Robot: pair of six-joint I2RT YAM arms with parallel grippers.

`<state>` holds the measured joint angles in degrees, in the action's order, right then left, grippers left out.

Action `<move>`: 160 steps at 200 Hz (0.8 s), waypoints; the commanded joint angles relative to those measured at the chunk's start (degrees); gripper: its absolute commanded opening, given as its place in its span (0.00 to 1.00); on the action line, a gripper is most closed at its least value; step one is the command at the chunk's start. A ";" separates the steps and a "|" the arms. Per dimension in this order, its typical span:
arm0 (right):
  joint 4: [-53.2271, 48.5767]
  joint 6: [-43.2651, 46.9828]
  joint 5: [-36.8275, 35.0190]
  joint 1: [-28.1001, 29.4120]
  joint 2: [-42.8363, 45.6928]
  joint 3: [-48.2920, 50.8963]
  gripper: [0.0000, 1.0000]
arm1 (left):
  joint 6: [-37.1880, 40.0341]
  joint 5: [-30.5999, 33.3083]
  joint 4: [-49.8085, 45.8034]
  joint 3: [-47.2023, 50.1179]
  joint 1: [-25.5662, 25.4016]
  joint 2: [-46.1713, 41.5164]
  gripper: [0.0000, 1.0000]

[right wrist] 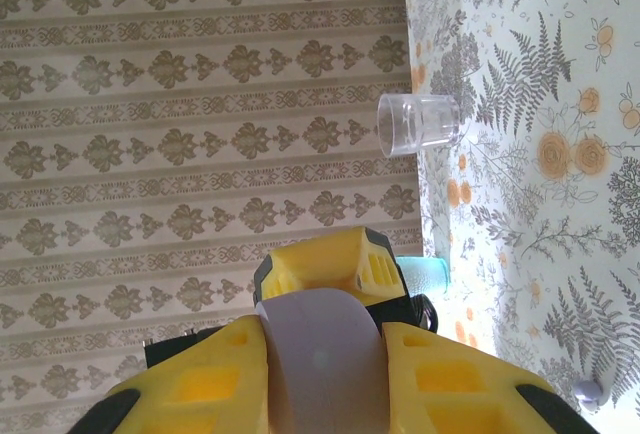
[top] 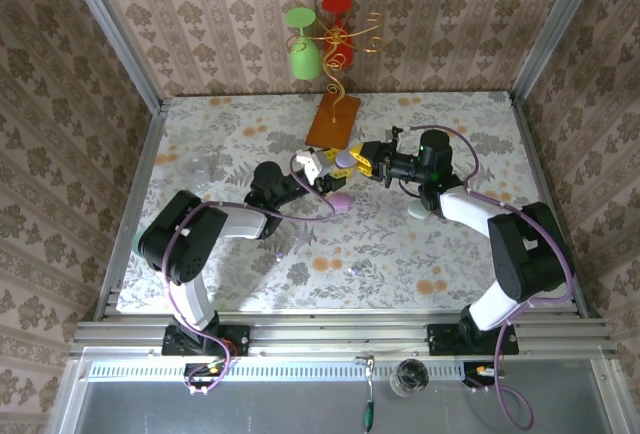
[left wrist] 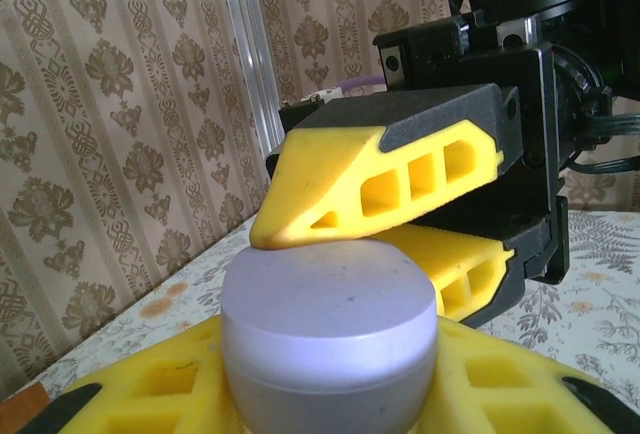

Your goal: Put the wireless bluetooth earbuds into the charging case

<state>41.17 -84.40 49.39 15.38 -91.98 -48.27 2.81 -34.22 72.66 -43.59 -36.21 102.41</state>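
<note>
A closed lilac charging case [top: 342, 160] hangs above the table's middle, held from both sides. My left gripper [top: 322, 169] comes from the left and is shut on it. In the left wrist view its yellow fingers [left wrist: 150, 394] flank the case [left wrist: 328, 324], and the right gripper's finger [left wrist: 380, 189] rests on the lid. My right gripper [top: 362, 159] is shut on the same case [right wrist: 320, 354], seen edge-on between its fingers [right wrist: 190, 384]. A tiny pale earbud [top: 358, 266] lies on the tablecloth nearer the bases, and a small lilac bud [right wrist: 590, 391] lies on the cloth.
A pinkish case [top: 340, 201] lies on the table just below the grippers. A mint case [top: 417, 211] sits beside the right forearm. A clear cup [top: 197, 166] stands at the left. An orange board [top: 333, 119] with a wire glass holder stands behind.
</note>
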 commanded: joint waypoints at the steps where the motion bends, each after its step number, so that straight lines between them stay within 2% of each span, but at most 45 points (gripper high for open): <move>1: 1.48 0.17 0.10 0.44 -0.82 -1.65 0.17 | -1.23 -2.26 2.04 -1.87 -0.16 0.62 0.28; 18: -0.92 2.06 -0.28 0.24 0.04 -2.07 0.38 | -2.22 -2.26 1.96 -1.55 0.30 0.26 0.28; 30: -2.89 4.50 -0.82 0.00 0.86 -2.35 0.53 | -3.32 -4.68 1.91 -0.92 0.81 -0.24 0.28; 53: -6.54 9.93 -1.40 -1.22 2.94 -2.11 0.71 | -6.27 -7.59 1.87 0.89 2.46 -1.77 0.29; 83: -16.86 23.38 -3.90 -3.57 6.36 -2.53 0.75 | -10.51 -11.76 1.85 3.95 4.93 -4.02 0.29; 109: -28.82 45.53 -2.43 -3.40 9.89 -5.43 0.77 | -14.89 -18.30 1.85 5.43 7.28 -5.47 0.28; 133: -42.59 69.29 -10.31 0.22 15.11 -7.28 0.80 | -16.72 -24.83 1.83 6.29 9.06 -6.40 0.28; 160: -47.07 82.67 -16.91 6.01 16.84 -7.87 0.84 | -15.81 -29.27 1.78 7.80 9.69 -7.72 0.28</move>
<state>4.64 -23.83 40.16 17.19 -77.03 -53.91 -11.25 -55.02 72.75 -37.12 -26.87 96.97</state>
